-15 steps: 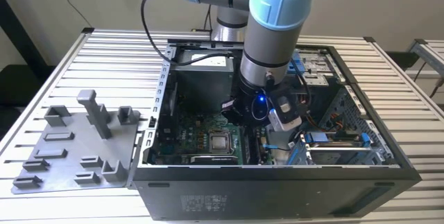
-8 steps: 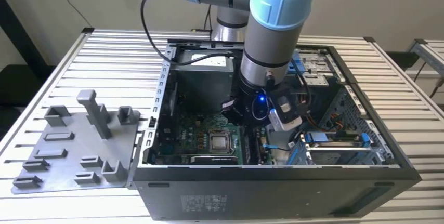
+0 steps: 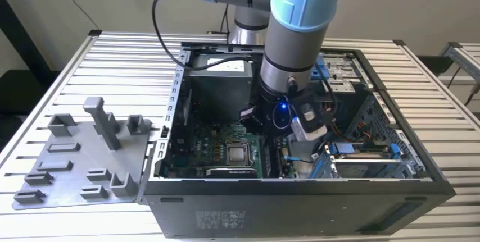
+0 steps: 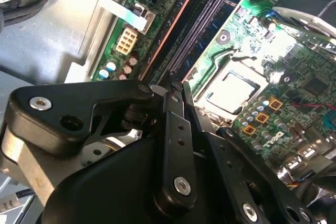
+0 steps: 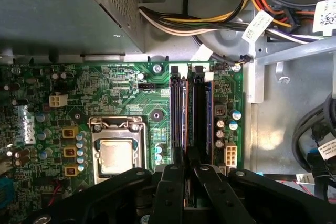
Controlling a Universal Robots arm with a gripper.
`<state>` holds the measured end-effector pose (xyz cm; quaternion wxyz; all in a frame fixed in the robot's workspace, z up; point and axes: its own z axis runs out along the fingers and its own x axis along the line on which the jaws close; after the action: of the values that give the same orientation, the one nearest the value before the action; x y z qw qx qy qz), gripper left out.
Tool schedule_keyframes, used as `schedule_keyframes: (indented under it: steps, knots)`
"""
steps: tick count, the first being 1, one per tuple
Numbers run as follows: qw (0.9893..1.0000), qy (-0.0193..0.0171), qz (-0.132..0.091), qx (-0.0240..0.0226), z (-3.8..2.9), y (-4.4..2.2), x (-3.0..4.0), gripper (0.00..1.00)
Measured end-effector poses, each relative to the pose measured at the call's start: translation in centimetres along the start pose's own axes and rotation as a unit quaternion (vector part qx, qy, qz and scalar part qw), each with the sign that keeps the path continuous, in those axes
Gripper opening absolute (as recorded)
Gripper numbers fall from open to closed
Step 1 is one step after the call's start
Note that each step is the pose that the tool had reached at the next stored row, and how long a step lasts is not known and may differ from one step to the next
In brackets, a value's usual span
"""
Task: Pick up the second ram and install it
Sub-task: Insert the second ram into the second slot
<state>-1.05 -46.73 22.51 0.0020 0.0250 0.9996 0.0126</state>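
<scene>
As I read it, pincer clamps narrow on the memory stick, edge-down over its slot, lined up for pressing into the motherboard.

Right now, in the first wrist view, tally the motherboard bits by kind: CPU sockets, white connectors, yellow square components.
CPU socket: 1
white connectors: 2
yellow square components: 3
Total: 6
</scene>
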Motion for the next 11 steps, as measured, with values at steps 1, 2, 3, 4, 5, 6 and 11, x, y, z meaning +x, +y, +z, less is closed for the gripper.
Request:
schedule_keyframes:
  steps: [1,2,3,4,5,6,11]
  knots:
    - [1.0,0.0,0.0,0.0,-0.03,0.01,-0.03,0.14]
    - [1.0,0.0,0.0,-0.0001,-0.02,0.01,-0.04,0.14]
    - [1.0,0.0,0.0,-0.0001,-0.02,0.01,-0.09,0.14]
    - [1.0,0.0,-0.001,-0.0001,-0.02,0.01,-0.1,0.14]
    - [1.0,0.0,-0.001,-0.0001,-0.02,0.01,-0.1,0.14]
    - [1.0,0.0,-0.002,0.0,-0.03,0.01,-0.12,0.14]
    - [1.0,0.0001,-0.008,0.0,-0.03,0.01,-0.25,0.14]
